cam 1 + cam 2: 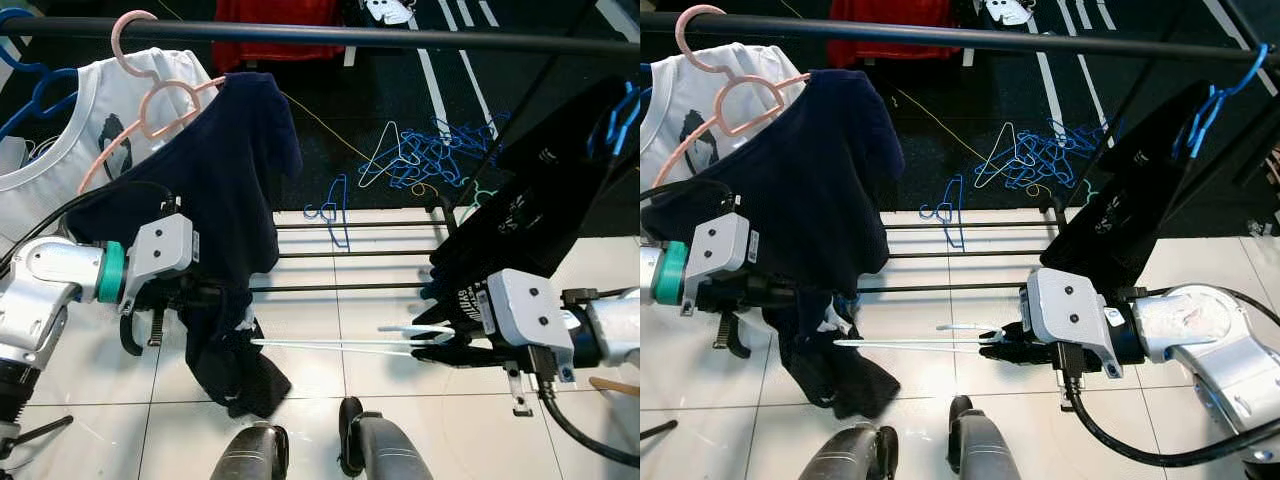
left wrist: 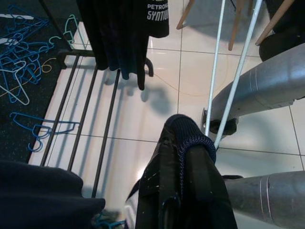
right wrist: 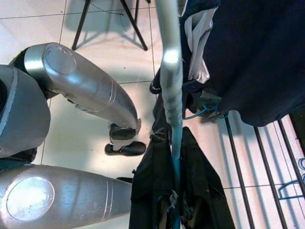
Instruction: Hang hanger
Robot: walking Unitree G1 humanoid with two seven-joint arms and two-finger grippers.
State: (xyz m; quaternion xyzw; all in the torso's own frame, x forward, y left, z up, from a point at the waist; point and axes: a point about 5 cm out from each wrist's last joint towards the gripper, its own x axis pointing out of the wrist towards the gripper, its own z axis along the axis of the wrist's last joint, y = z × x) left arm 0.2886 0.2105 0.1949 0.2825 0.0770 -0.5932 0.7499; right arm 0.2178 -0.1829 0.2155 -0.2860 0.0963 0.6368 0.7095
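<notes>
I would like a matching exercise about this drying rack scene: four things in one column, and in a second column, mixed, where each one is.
Things:
1. pink hanger
2. white hanger
3. pile of blue hangers
4. black T-shirt

Places:
A. lying on the dark floor beyond the rack
B. hanging from the rail on a blue hanger, on the robot's right
C. hooked over the rail on the robot's left, carrying the navy garment
D. held in the right gripper, reaching towards the navy garment

Pairs: 1-C, 2-D, 3-A, 4-B

bright, sharp views; soft shadows on tiles.
</notes>
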